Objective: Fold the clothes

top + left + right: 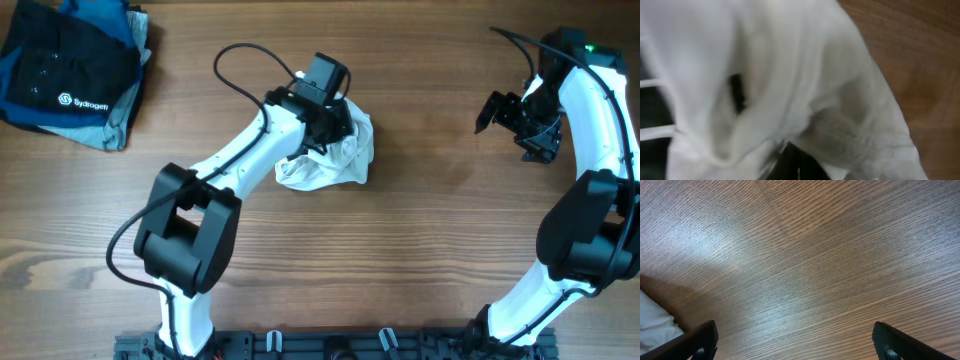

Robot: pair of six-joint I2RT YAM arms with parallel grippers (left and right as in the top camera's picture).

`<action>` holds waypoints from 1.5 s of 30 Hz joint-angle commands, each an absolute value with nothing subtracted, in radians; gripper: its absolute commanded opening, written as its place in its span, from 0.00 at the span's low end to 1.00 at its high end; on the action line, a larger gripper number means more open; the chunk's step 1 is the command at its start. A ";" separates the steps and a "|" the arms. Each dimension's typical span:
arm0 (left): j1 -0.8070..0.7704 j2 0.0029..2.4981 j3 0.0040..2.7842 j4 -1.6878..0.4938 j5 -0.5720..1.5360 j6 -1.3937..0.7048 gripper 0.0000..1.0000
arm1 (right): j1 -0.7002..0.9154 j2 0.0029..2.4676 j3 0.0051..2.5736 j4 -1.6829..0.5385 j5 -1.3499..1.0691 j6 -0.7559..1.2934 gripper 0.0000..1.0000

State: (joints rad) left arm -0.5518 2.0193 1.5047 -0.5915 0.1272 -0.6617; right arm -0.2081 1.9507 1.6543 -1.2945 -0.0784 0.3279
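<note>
Step in hand: the opening one, in my judgement. The white garment (330,170) is a crumpled heap with no fold made, and the left arm (240,150) is gathering or lifting it.
Garment location: on the table (420,230), near the middle and slightly to the left, directly under the end of the left arm.
Left jaws: closed tight. They are buried in the cloth in the overhead view. In the left wrist view the garment (840,100) is bunched hard against the lens, so they appear to pinch a thin fold. The exact point of grip is hidden.
Striped part: a dark patch with pale stripes (652,107) shows at the left edge of the left wrist view. It is blurred.
Left arm pose: stretched forward from its base and angled towards the centre, its wrist tipped down onto the heap.
Right jaws: wide open and holding nothing. Both fingertips (702,339) frame bare table (815,255).
Right arm pose: the right arm (600,130) is bent in an arc at the right side, well apart from the garment.
Next move requires: spreading the garment flat. The right arm probably has to come across and take a second edge so the cloth can be pulled open before any fold.
Other item: a dark folded stack (70,75) lies at the far left corner, well apart from the work.
</note>
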 commanded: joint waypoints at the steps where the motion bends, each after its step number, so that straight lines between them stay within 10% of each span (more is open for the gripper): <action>1: -0.604 2.018 1.506 -0.580 0.052 -0.603 0.04 | -0.202 1.937 1.670 -1.295 -0.089 0.316 1.00; 15: -0.742 2.018 1.506 -0.336 -0.050 -0.428 0.05 | -0.202 1.937 1.670 -1.282 -0.089 0.315 1.00; 45: -0.559 1.935 1.518 -0.619 -0.149 -0.584 0.04 | -0.202 1.937 1.670 -1.285 -0.086 0.314 1.00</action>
State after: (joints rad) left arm -0.5869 1.9057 1.5139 -0.6167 -0.1673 -0.5564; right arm -0.2081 1.9507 1.6543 -1.2831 -0.0780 0.3275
